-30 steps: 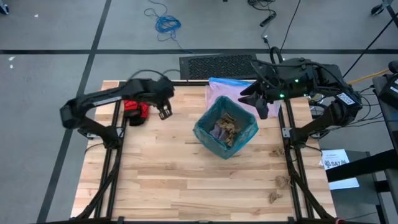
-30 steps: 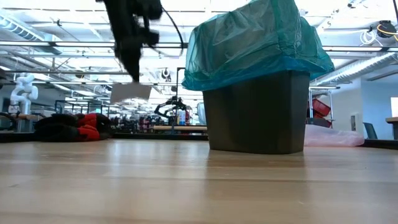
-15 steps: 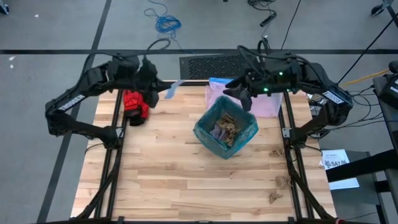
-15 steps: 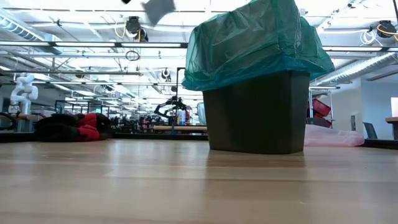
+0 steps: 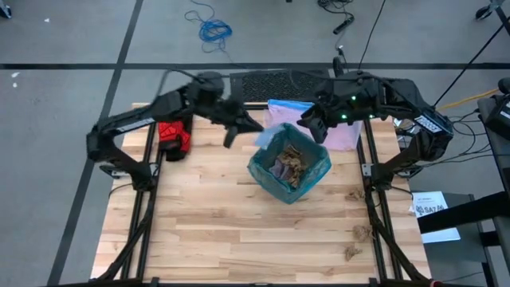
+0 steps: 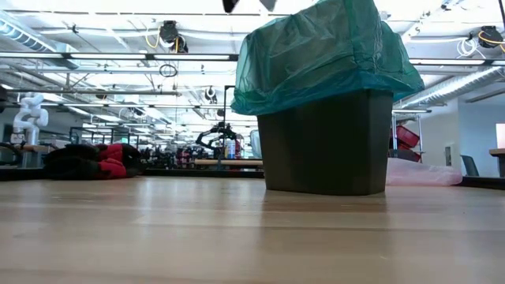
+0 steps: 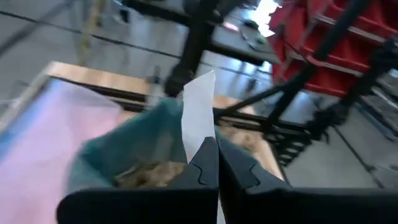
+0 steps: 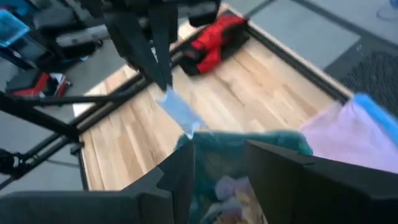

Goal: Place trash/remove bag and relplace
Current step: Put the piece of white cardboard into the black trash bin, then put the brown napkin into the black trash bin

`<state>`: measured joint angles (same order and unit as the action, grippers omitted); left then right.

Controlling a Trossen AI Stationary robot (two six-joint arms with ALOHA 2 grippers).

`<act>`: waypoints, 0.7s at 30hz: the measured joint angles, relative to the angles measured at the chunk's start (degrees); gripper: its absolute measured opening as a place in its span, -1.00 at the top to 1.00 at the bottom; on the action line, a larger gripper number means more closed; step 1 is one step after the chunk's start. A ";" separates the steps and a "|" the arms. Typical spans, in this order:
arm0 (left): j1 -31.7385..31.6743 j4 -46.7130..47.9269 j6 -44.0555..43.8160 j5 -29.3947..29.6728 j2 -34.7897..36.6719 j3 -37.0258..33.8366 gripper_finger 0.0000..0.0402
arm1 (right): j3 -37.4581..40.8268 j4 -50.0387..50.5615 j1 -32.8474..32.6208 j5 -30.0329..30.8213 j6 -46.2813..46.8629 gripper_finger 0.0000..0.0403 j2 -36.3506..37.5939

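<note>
Over the last second we watch the left gripper (image 5: 249,127) swing from beside the red-and-black bundle (image 5: 174,138) across the table, so it now hangs just beside the rim of the bin, its fingers pressed together on a white slip of paper (image 7: 199,115). We judge the trash-placing step is nearly done: the slip only needs carrying over the opening and letting go. The bag (image 5: 288,163) (teal-green, already holding crumpled scraps) lines the dark bin (image 6: 325,142) at mid-table, its top folded over the rim. The right gripper (image 5: 312,127) hovers at the bin's far edge above the pink bag (image 5: 341,131), fingers half spread and pinching nothing. Both wrist views show the pinch on the slip; the low view shows only the bin's dark wall beneath the draped liner.
</note>
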<state>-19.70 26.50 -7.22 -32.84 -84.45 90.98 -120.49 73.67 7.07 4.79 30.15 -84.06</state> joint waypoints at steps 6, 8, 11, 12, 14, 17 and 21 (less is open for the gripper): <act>3.00 -0.80 0.41 -1.63 -6.96 -0.02 1.00 | -0.02 4.16 0.00 -0.97 0.73 0.35 0.17; 3.41 -0.85 0.18 -1.64 -8.77 -0.02 0.99 | 0.00 5.00 0.00 -2.28 1.18 0.35 0.17; 3.71 -1.34 0.07 -1.64 -10.54 -0.04 0.89 | -0.01 6.02 -0.02 -3.68 2.20 0.35 0.17; 3.71 -2.16 0.08 -1.75 -10.73 -0.04 0.85 | -0.02 6.23 -0.02 -3.75 2.44 0.35 0.17; 3.71 -3.62 0.06 -2.01 -10.75 -0.02 0.73 | -0.02 6.96 -0.04 -4.46 3.24 0.35 0.17; 3.43 -5.93 0.06 -2.10 -10.73 -0.02 0.55 | -0.04 8.99 -0.04 -5.64 4.55 0.35 0.17; 1.37 -5.25 0.01 -2.06 -10.19 1.37 0.39 | -0.04 16.50 -0.15 -8.28 8.50 0.35 0.17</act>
<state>-18.33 21.25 -7.21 -34.90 -94.64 92.35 -120.53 90.18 6.92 -3.48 38.65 -83.90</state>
